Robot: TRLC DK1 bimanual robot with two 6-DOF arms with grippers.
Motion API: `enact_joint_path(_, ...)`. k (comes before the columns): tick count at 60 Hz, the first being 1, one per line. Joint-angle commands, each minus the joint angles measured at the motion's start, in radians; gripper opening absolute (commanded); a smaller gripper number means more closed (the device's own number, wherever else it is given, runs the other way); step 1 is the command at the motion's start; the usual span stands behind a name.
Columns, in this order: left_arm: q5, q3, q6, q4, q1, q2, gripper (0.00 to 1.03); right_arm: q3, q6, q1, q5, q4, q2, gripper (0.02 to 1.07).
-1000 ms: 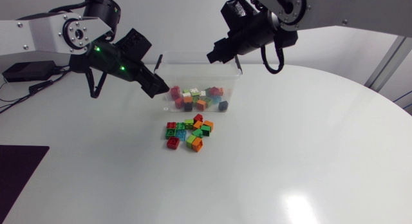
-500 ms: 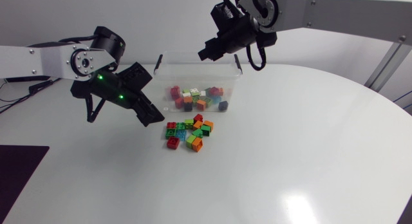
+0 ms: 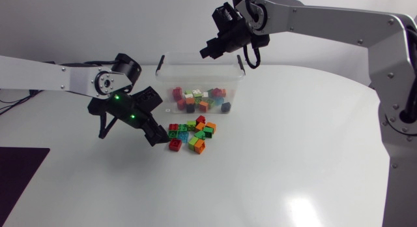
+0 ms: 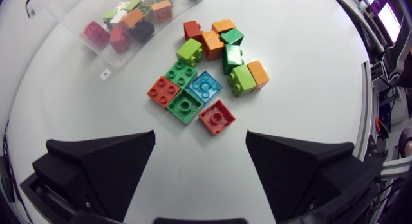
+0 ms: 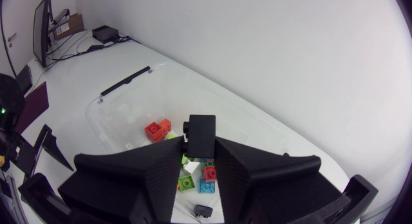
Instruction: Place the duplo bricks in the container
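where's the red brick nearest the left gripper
Left wrist view: the red brick lies just ahead of the open left gripper, at the near edge of the loose pile, beside a green brick.

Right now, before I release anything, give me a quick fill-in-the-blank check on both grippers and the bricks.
1. The brick held by the right gripper over the container is ___.
2. The left gripper is ___, with nothing in it.
3. The loose brick lying on the table closest ahead of the left gripper is ___.
Missing words: black; open; red.
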Motion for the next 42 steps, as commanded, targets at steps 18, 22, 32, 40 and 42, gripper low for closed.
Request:
enact_joint_path(18,-0.093,0.007,-0.262,-0.003,-0.109,0.059,0.96,0.139,0.011,-0.026,0.008,-0.057,0.098,1.03)
enact_joint_path(22,-0.123,0.009,-0.302,0.008,-0.116,0.070,0.94,0.128,0.012,-0.023,0.014,-0.058,0.081,1.03)
enact_joint_path(32,-0.218,0.010,-0.380,0.043,-0.144,0.102,0.94,0.046,0.028,-0.011,0.036,-0.058,0.005,1.03)
enact_joint_path(40,-0.248,0.021,-0.432,0.060,-0.155,0.126,0.93,-0.085,0.042,0.009,0.074,-0.034,-0.089,1.03)
enact_joint_path(42,-0.248,0.022,-0.440,0.062,-0.156,0.131,0.92,-0.120,0.048,0.014,0.082,-0.032,-0.112,1.03)
